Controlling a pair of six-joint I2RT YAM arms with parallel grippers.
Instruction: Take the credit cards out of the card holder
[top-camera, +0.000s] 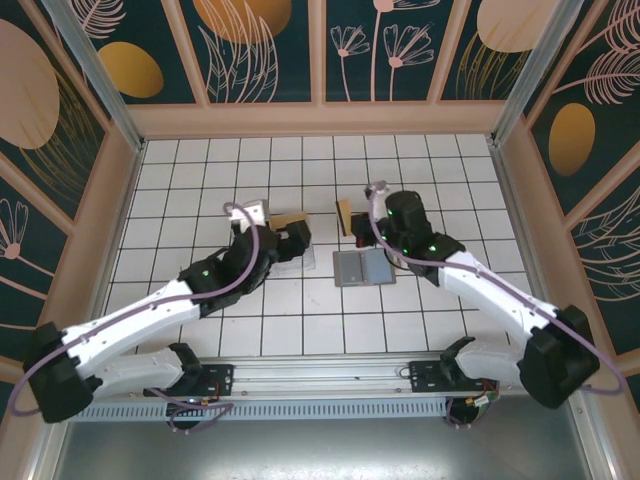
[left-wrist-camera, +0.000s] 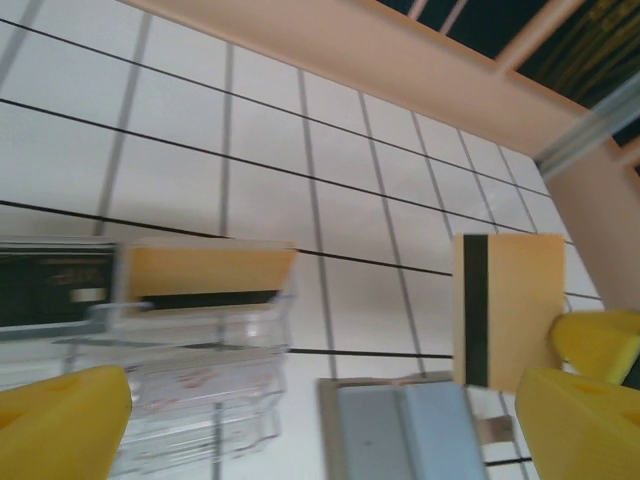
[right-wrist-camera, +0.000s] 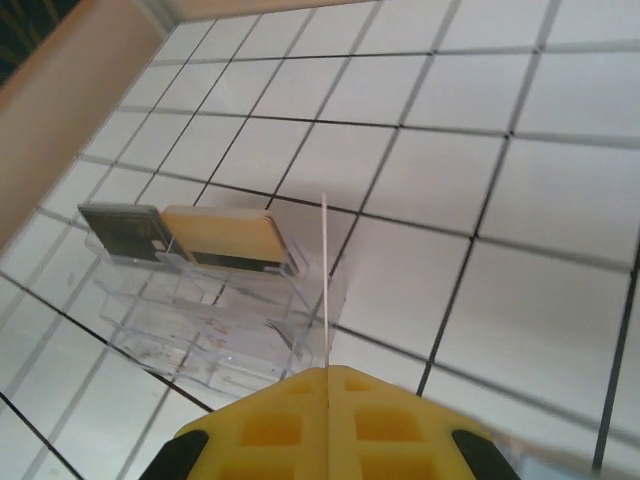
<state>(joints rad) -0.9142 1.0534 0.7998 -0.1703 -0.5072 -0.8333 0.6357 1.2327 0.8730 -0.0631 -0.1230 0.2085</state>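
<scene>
Pinching a thin tan credit card with a black stripe (left-wrist-camera: 505, 310) in the right gripper (right-wrist-camera: 325, 380), just right of the clear plastic card holder (left-wrist-camera: 200, 350). Spreading the jaws of the left gripper (top-camera: 297, 238) wide, grasping nothing. Carrying another tan card (left-wrist-camera: 205, 268) and a dark card (left-wrist-camera: 50, 285) in the holder. Resting a flat, open grey folder (top-camera: 362, 267) on the white tiled table (top-camera: 250, 170) nearby.

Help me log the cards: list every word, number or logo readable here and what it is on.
No text is readable.
On the dark card in the holder: pale print, too blurred to read.
On the holder: faint reddish marks, too blurred to read.
On the tan card in the right tool: no print seen.
</scene>
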